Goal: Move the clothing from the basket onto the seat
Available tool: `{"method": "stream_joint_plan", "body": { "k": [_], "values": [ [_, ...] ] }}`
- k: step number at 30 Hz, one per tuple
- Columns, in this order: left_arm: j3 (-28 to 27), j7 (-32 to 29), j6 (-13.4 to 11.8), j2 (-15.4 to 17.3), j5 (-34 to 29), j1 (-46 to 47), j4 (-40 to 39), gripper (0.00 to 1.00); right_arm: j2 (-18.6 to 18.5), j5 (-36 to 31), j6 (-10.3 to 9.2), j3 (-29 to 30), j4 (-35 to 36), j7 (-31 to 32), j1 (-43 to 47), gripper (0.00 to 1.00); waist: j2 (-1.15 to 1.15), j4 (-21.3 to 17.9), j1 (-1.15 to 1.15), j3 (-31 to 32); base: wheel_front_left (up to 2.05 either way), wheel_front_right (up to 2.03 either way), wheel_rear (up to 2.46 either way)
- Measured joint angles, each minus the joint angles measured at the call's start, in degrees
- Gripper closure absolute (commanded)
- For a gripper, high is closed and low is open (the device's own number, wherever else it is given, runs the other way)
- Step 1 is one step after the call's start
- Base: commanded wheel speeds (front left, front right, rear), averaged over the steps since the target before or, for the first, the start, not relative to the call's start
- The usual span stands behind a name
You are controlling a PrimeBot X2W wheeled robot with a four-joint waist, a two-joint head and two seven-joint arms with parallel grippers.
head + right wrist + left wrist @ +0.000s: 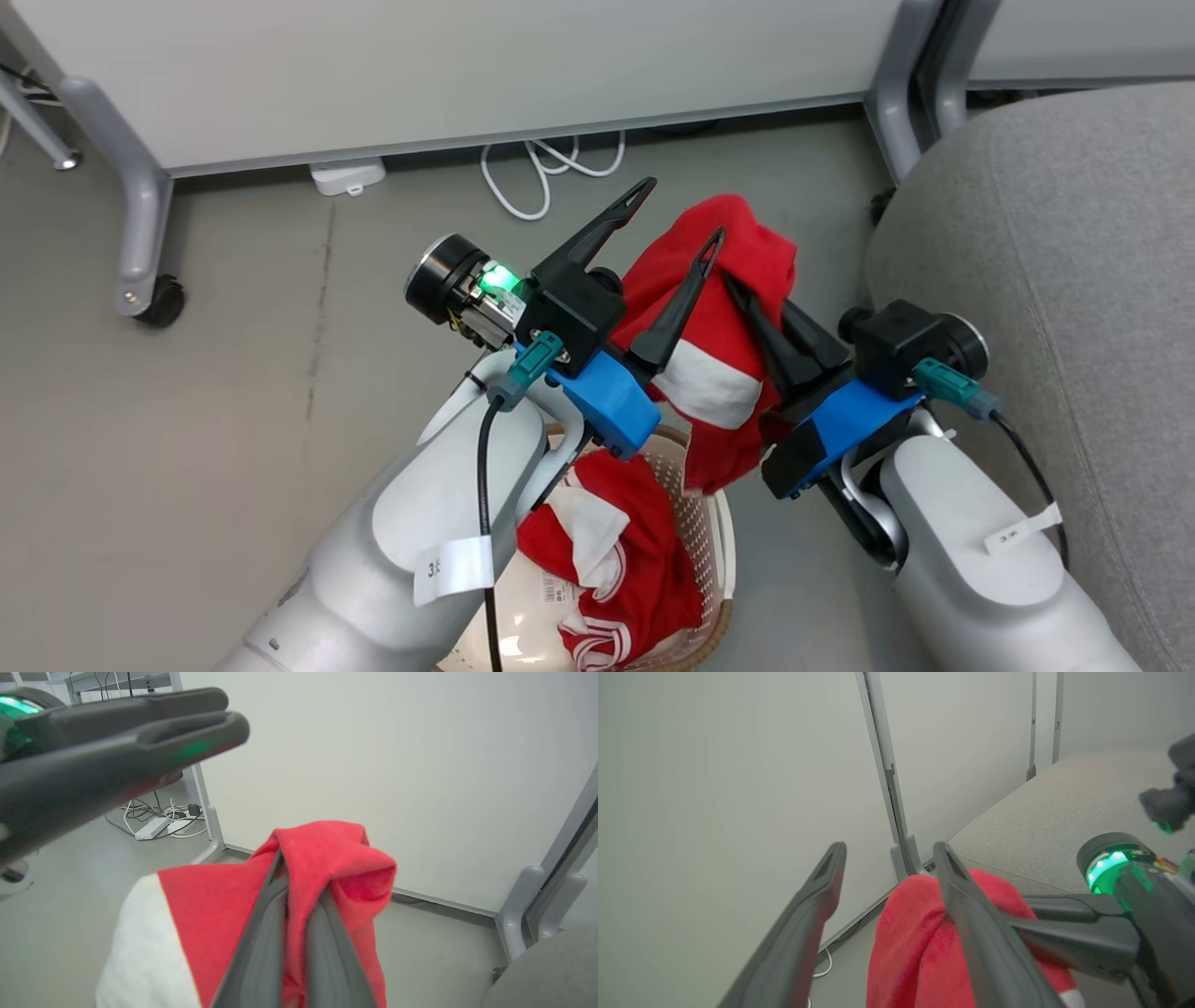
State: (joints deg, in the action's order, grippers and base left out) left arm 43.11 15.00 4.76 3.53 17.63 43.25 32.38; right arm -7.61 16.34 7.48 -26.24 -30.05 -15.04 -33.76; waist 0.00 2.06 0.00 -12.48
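Grey seat [1027, 280] at my right. White basket [700, 532] on floor [233, 420], striped jersey [644, 569] lying inside. One red garment [738, 271] hangs above basket, clear of seat, clamped in my right gripper [747, 299]. My left gripper [681, 210] spread wide beside it, empty.

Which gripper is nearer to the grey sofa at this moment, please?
The right. The right gripper, shut on a red garment, hangs just beside the rounded edge of the sofa; the open left gripper is on the garment's far side, farther away.
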Motion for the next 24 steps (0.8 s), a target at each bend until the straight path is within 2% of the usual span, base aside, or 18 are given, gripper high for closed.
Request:
{"method": "stream_joint_plan", "body": {
  "k": [14, 24],
  "values": [
    [2.3, 0.0, 0.67, 0.0, -1.03, 1.05, 0.53, 0.0, -0.66, -1.67, 0.0, 9.38, 4.28, 0.0, 1.72, 1.0, 0.0, -8.11, 0.0, -4.14, 0.0, 0.0, 0.0],
    [3.81, 0.0, 0.86, 0.18, -1.55, 1.38, 0.81, 0.0, -1.09, -2.56, 0.0, 16.04, 7.09, 0.0, 4.0, 1.0, 0.0, -12.54, 0.01, -6.53, 0.0, 0.0, 0.0]
  ]
}}
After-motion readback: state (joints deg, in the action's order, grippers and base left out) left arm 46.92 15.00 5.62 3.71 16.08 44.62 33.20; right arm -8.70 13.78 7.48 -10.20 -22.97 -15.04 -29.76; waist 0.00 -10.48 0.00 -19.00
